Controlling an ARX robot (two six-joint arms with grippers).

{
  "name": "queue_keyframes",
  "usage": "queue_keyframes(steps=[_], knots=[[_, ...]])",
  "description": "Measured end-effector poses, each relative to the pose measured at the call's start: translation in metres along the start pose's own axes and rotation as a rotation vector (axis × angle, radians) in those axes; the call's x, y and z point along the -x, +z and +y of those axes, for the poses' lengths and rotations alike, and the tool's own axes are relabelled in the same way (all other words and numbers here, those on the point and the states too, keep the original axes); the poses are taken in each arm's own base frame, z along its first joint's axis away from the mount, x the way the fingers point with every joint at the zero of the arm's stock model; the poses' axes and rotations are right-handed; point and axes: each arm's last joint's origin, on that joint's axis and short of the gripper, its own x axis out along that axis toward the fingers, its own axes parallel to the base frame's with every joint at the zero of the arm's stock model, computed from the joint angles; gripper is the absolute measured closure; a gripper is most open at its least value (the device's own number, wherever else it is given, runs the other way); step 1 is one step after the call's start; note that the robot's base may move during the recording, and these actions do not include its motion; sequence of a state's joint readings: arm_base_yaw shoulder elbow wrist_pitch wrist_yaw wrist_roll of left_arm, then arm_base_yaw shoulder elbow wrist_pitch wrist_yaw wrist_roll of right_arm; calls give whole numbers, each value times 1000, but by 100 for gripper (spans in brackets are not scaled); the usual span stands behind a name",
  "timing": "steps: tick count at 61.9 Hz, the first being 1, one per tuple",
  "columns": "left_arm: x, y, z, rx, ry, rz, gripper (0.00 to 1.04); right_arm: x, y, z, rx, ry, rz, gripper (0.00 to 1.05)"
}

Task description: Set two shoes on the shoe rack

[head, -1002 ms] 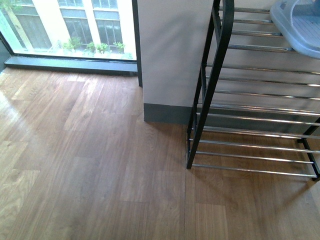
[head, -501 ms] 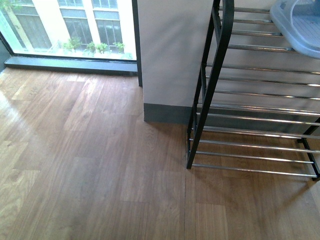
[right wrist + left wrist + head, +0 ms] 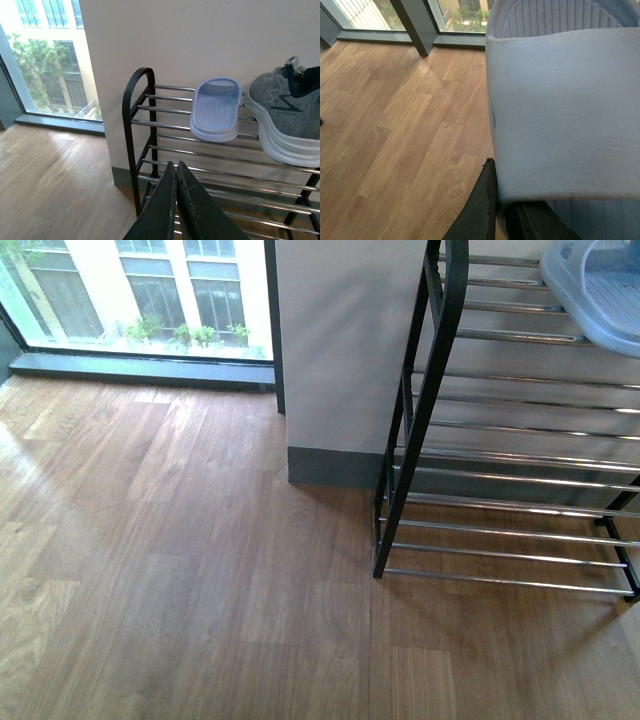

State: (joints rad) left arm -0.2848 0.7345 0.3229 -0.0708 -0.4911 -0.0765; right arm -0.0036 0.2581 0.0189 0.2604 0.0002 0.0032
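In the left wrist view a pale blue slide (image 3: 560,115) fills the right half of the picture. My left gripper (image 3: 500,200) is shut on its edge, and wooden floor shows beneath it. The tall black shoe rack (image 3: 137,100) with chrome bars stands against the wall. On its top tier lie a second pale blue slide (image 3: 216,107) and, to its right, a grey knit sneaker (image 3: 285,117) with a white sole. My right gripper (image 3: 175,167) is shut on nothing, hanging in front of the rack's left end. The front view shows the shoe rack (image 3: 430,400) and a slide (image 3: 598,290) on its top bars; neither arm appears there.
A white wall column with a grey skirting (image 3: 335,465) stands just left of the rack. A floor-to-ceiling window (image 3: 130,300) runs along the far left. Wooden floor (image 3: 180,570) spreads in front of the rack and the window.
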Motion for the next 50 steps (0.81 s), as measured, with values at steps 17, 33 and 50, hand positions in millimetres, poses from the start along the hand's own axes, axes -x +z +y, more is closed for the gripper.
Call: queue_keyframes(steps=[17, 33, 50], knots=[[0, 0, 0, 0, 0, 0, 103, 5, 0, 0, 0, 0, 1, 103], [0, 0, 0, 0, -1, 0, 103, 17, -3, 0, 0, 0, 8, 103], [0, 0, 0, 0, 0, 0, 103, 17, -3, 0, 1, 1, 5, 88]])
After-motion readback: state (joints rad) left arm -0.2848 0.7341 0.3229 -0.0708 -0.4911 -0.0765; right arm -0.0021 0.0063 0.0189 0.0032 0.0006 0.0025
